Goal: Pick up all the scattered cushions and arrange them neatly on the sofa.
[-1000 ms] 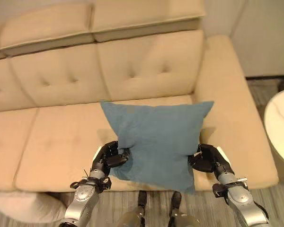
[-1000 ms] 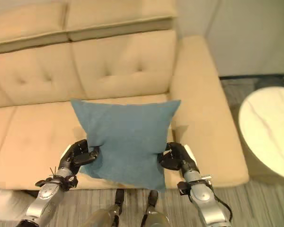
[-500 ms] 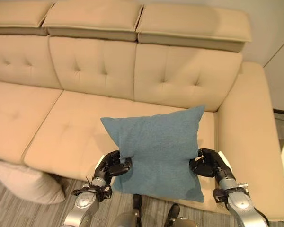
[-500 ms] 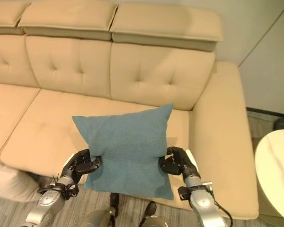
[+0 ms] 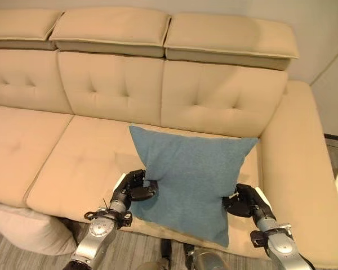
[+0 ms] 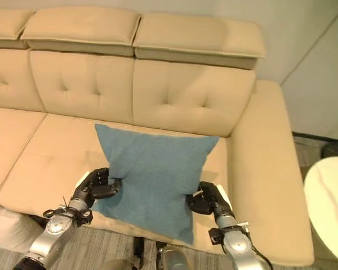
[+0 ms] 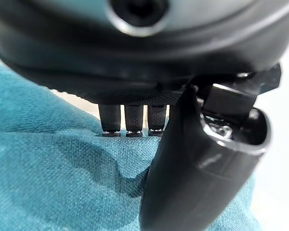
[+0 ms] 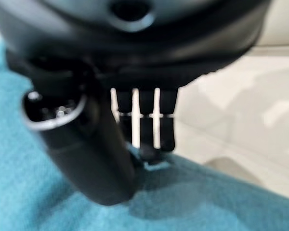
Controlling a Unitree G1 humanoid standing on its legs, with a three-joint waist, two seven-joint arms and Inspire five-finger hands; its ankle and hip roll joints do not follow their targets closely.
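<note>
A square blue cushion is held up over the right seat of the beige sofa, slightly tilted, its upper corners near the backrest. My left hand pinches the cushion's left edge, thumb in front and fingers behind, as the left wrist view shows with the blue cushion under the thumb. My right hand grips the cushion's right edge the same way, and the right wrist view has the blue cushion pinched between thumb and fingers.
A cream cushion lies on the grey floor by the sofa's front left. The sofa's wide right armrest runs beside the cushion. A round pale table stands on the right past the armrest.
The cushion has gone forward toward the backrest, both hands still gripping it. The camera has shifted, so the sofa sits differently in view.
</note>
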